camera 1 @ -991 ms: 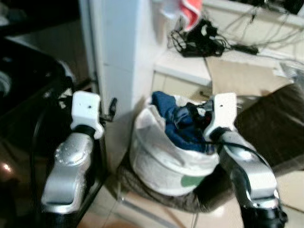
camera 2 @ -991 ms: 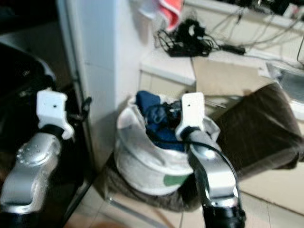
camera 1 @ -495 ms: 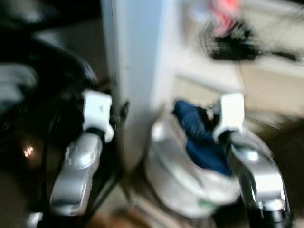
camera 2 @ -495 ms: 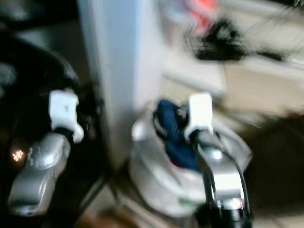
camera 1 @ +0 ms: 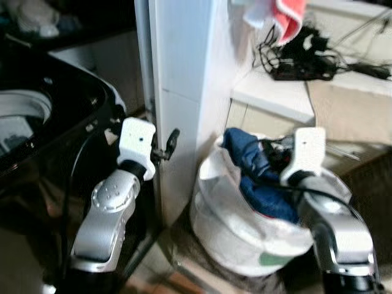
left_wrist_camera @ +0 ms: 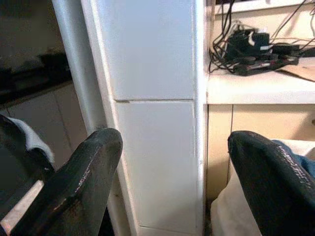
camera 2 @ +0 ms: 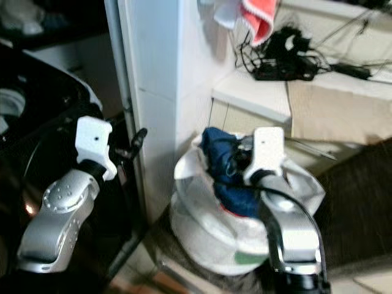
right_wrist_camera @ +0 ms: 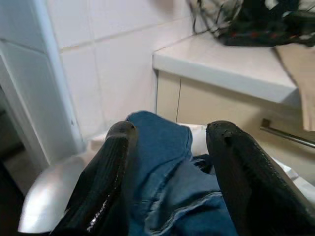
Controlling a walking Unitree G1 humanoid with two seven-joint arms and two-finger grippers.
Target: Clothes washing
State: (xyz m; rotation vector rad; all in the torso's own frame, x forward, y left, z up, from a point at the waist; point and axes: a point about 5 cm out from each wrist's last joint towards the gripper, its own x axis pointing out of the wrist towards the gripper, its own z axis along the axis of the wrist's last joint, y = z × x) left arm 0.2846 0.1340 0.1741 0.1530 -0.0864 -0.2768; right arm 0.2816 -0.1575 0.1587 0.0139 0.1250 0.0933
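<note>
Since a second ago the head camera has swung toward the robot's left, so the whole scene sits further toward 3 o'clock and more of the dark washing machine (camera 1: 37,128) shows at 9 o'clock; the arms keep much the same pose against the things around them.

The white laundry bag (camera 1: 245,226) stands on a brown cloth-covered seat at about 5 o'clock, just beside the white tiled pillar (camera 1: 184,92), with blue clothes (camera 1: 254,168) heaped in its mouth. The right gripper (right_wrist_camera: 170,162) hangs over that heap, jaws spread wide with blue denim between them but nothing clamped. The left gripper (left_wrist_camera: 172,182) is raised in the gap between machine and pillar, jaws wide apart and empty, facing the pillar's corner.

Several things could go wrong from here. The denim looks tangled with other garments, so a shallow pinch may catch only a fold and let it slip, or drag the whole pile up and tip the soft bag over. The left arm is near the pillar and the machine's rim, so a careless swing could knock either. Behind the bag, at 1 o'clock, a knot of black cables (camera 1: 300,58) lies on the ledge (camera 1: 269,95), and a lifted garment could snag there.
</note>
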